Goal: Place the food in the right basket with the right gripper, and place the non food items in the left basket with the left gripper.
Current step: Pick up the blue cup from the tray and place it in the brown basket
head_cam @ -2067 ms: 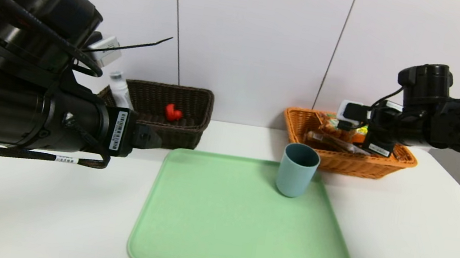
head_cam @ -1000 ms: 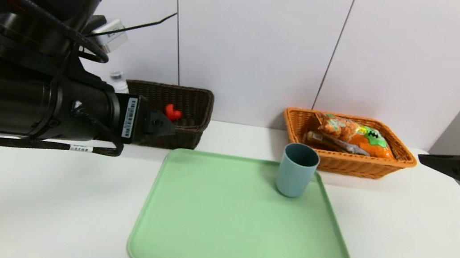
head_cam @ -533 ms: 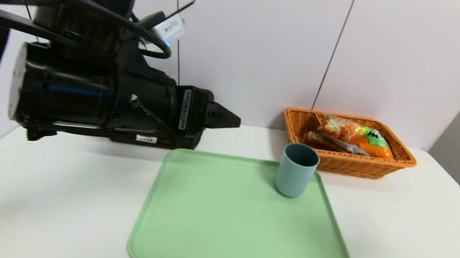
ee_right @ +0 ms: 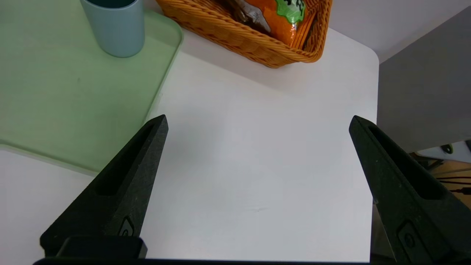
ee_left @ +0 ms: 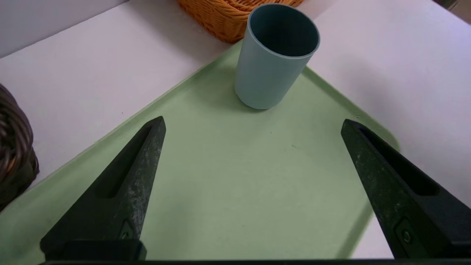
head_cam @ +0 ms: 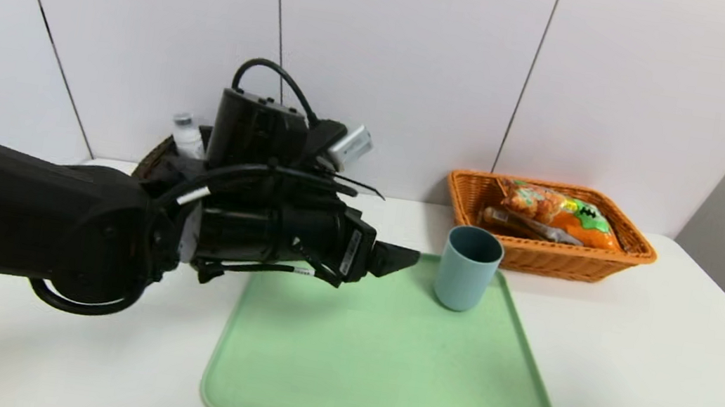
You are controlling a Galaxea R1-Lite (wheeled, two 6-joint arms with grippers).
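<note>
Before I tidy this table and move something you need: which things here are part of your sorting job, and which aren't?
Part of the job:
- blue-grey cup
- orange basket and the snacks in it
- dark brown basket
- clear bottle
- left gripper, right gripper

Not named in it:
- green tray, under the cup
- white table

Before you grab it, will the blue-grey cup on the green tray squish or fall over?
The smooth blue-grey cup looks stiff, since its round rim holds its shape, so it probably won't squish. It seems empty inside, so it may be light. It's tall with a narrower bottom, so a sideways bump might tip it.
</note>
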